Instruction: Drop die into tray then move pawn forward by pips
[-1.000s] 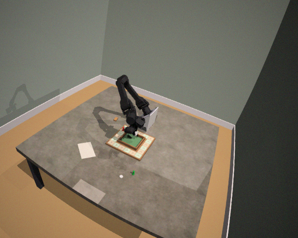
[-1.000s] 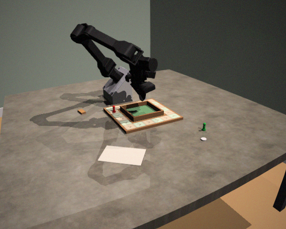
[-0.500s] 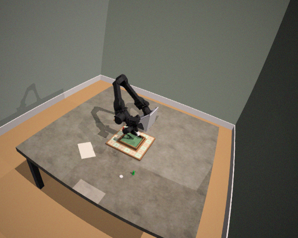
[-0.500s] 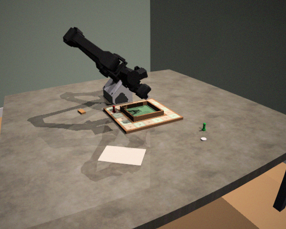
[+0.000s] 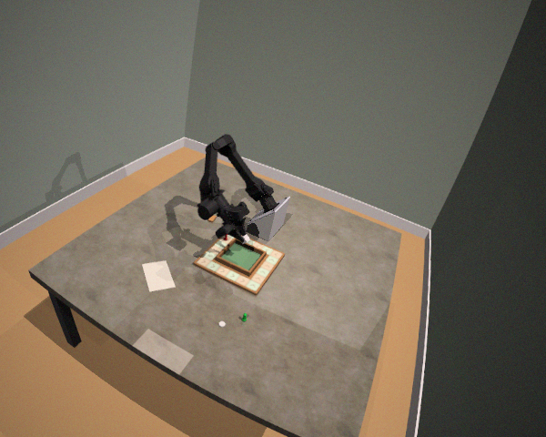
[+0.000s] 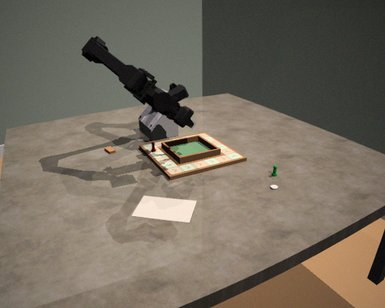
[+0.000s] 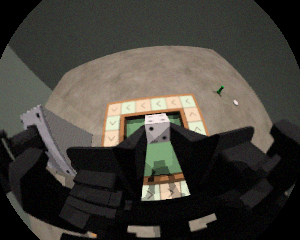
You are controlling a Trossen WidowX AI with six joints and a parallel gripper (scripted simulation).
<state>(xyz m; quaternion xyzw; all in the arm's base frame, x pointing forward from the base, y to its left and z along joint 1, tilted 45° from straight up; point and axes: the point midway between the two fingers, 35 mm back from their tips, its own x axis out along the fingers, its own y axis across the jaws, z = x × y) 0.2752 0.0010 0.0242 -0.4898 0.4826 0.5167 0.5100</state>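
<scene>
The tool [image 7: 157, 135] is clamped on the die [image 7: 156, 127] by 2 opposite flat faces above the tray [image 7: 165, 160], a small rigid cube that looks light, smooth and likely to bounce when released.

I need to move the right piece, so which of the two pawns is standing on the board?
The red pawn: it stands on a square of the board's ring at the corner nearest the arm's base. The green pawn stands off the board, on the table beside a white disc.

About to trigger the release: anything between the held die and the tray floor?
Nothing visible. The gripper is shut on the die, above the near edge of the tray; its green floor shows bare. The red pawn stands outside, on the ring.
</scene>
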